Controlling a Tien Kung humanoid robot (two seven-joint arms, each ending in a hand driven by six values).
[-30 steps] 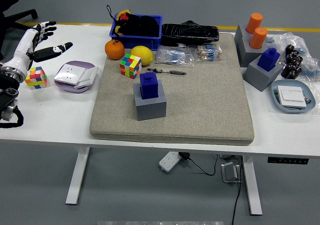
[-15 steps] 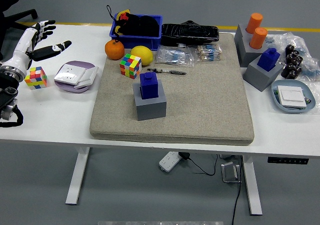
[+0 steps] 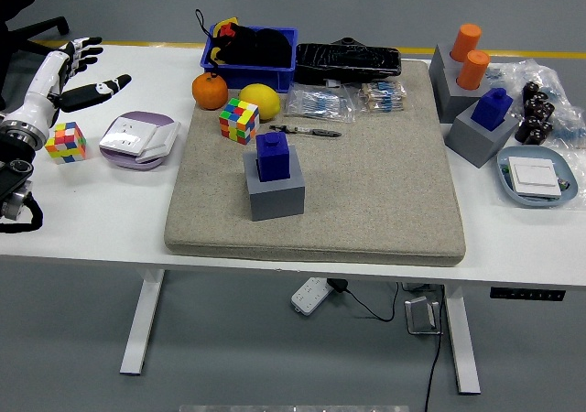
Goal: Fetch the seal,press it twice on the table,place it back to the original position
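The blue seal (image 3: 273, 153) stands upright in its grey block (image 3: 275, 190) on the beige mat (image 3: 366, 192), left of centre, with bare mat to its right. The left hand (image 3: 71, 67) hovers at the desk (image 3: 92, 220) far-left edge, fingers spread, holding nothing, well apart from the seal.

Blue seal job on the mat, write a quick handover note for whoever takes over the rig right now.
Left hand: open, empty, raised over the table's far left, beyond the small colour cube.
Right hand: out of view.
Blue seal: upright in its grey holder on the beige mat, untouched.
Done: nothing visible.
Left: fetch the seal, press it twice on the table, return it to the holder.
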